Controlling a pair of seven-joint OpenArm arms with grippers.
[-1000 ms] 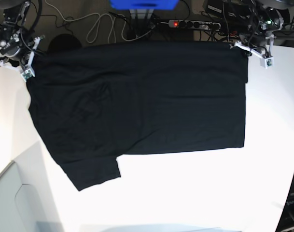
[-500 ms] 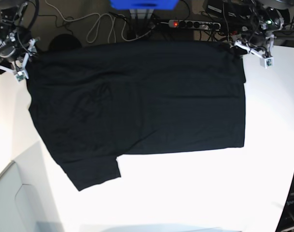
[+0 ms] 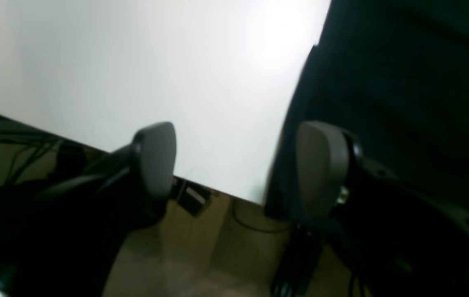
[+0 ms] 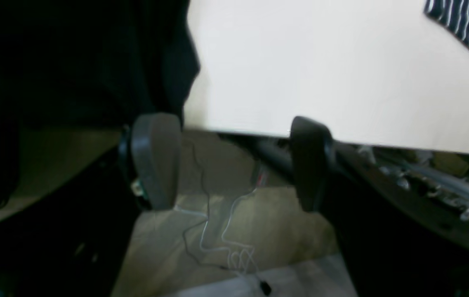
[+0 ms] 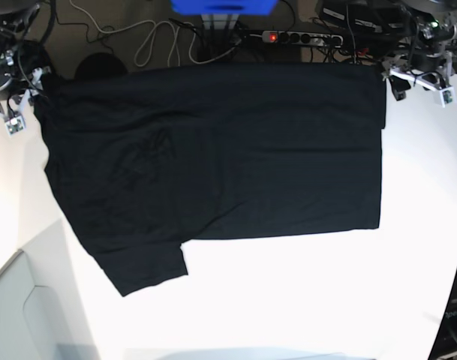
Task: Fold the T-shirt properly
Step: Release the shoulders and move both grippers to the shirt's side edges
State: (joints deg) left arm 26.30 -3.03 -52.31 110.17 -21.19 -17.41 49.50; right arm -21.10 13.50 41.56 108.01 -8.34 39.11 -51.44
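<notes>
**Asker:** What has just changed, and what does it mean for the fold?

**Operator:** A second ago I had both claws pinching the far edge of the T-shirt (image 5: 213,157). Now both have let go. The left gripper (image 3: 234,165) stands wide with nothing between its pads, one finger over bare table and the other beside the shirt's edge. The right gripper (image 4: 234,161) is just as wide and empty, off the table's far edge with floor and cables beneath it. In the base view both arms have backed outward to the far corners of the table (image 5: 423,225), clear of the cloth. I judge the spreading step is finished and the first fold has already been made.

**Asker:** How does the shirt look, from the near side to the far side?

**Operator:** Near me the table is bare and white. Then comes one short sleeve, sticking out toward the near edge at the base view's left. Beyond it the black body lies flat and wide, its straight hem toward the view's right. Soft wrinkles cross the chest area, and no print shows. Its far edge runs along the table's far edge, with the far-left corner hanging slightly past it.
</notes>
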